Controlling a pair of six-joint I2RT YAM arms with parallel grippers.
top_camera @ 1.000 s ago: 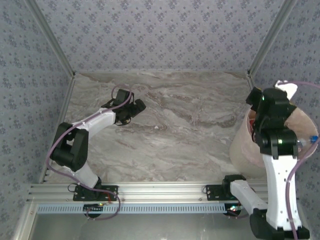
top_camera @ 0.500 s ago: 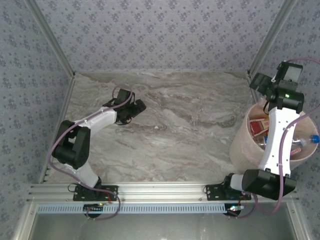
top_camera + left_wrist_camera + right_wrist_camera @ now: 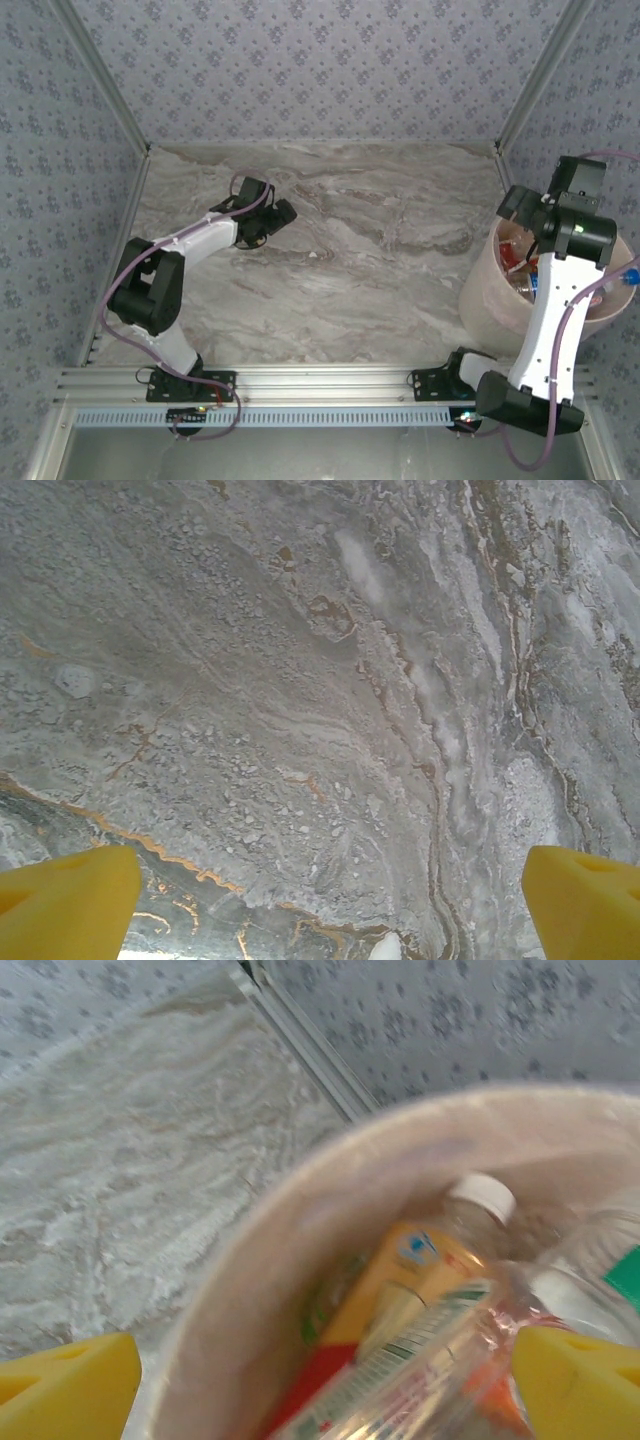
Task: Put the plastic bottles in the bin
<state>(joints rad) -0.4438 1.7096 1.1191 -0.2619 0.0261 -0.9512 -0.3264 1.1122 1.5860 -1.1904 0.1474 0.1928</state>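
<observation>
Marble table (image 3: 350,260); bottles (image 3: 405,1280) beneath right jaws

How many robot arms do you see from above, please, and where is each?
2. The left arm stretches over the far-left part of the marble table; the right arm reaches above the bin at the right. None seems hidden.

Left arm (image 3: 190,240) stretched low toward the far left, left gripper (image 3: 272,218) fingers wide apart, right arm (image 3: 550,310) raised steeply at right, right gripper (image 3: 515,205) jaws spread wide, empty.
</observation>
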